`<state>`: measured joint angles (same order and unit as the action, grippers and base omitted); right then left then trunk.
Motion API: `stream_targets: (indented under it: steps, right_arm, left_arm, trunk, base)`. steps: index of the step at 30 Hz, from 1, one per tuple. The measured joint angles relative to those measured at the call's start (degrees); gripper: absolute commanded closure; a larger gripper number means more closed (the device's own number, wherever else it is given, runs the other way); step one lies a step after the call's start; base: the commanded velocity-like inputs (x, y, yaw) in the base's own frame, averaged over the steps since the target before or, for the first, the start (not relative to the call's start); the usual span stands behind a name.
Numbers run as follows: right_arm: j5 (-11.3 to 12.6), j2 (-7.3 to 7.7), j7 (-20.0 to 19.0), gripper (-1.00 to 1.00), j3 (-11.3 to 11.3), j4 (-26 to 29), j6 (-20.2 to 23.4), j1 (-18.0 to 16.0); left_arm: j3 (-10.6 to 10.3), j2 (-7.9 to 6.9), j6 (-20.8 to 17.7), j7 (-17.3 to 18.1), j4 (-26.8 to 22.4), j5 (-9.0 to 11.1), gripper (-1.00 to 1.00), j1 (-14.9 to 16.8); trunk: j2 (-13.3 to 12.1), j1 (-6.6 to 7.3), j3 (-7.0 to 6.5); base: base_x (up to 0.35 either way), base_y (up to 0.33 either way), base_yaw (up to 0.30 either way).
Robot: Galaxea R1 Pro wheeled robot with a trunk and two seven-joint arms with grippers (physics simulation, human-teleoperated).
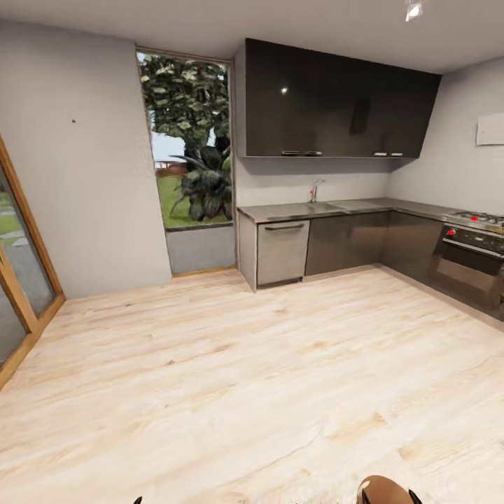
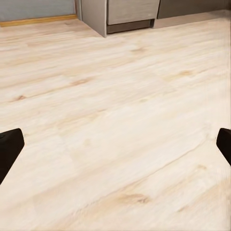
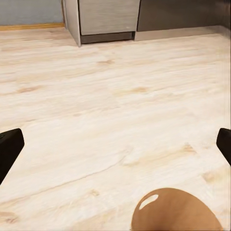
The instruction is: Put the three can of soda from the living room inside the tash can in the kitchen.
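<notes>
The tash can (image 3: 175, 211), a shiny copper-brown rounded shape, sits just below the right gripper (image 3: 115, 149), whose fingers stand wide apart. The left gripper (image 2: 115, 147) hangs equally spread over pale wood floor (image 2: 115, 96).

Very little of the robot's body shows. In the left wrist view, the left claw (image 2: 115, 149) appears as two black fingertips (image 2: 9, 149) at opposite edges of the picture, matte and unmarked, each with a blunt, slightly angled end. In the right wrist view, the right claw (image 3: 115, 147) looks the same: two plain black fingertips (image 3: 8, 148), smooth and dark, with no screws, cables or markings to be made out. In the head view, small black tips (image 1: 138, 500) poke up at the bottom edge, too small to tell any detail.
</notes>
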<state>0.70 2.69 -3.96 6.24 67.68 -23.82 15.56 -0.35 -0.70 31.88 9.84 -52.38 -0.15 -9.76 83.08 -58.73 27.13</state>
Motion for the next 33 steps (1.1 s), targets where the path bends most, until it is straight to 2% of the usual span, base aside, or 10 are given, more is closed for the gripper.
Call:
stream_targets:
  steps: [23,33]
  right_arm:
    - [0.0,0.02,-0.1,-1.00,0.0,0.0,0.0,0.0]
    - [0.0,-0.06,-0.2,-1.00,-0.1,0.0,0.0,0.0]
  left_arm:
    - [-0.1,0.00,0.0,0.0,0.0,0.1,-1.00,0.0]
    - [-0.1,0.00,0.0,0.0,0.0,0.1,-1.00,0.0]
  trunk:
    - [0.0,0.00,-0.03]
    - [0.0,0.00,-0.03]
  base:
    - [0.000,0.000,-0.248]
    - [0.000,0.000,-0.063]
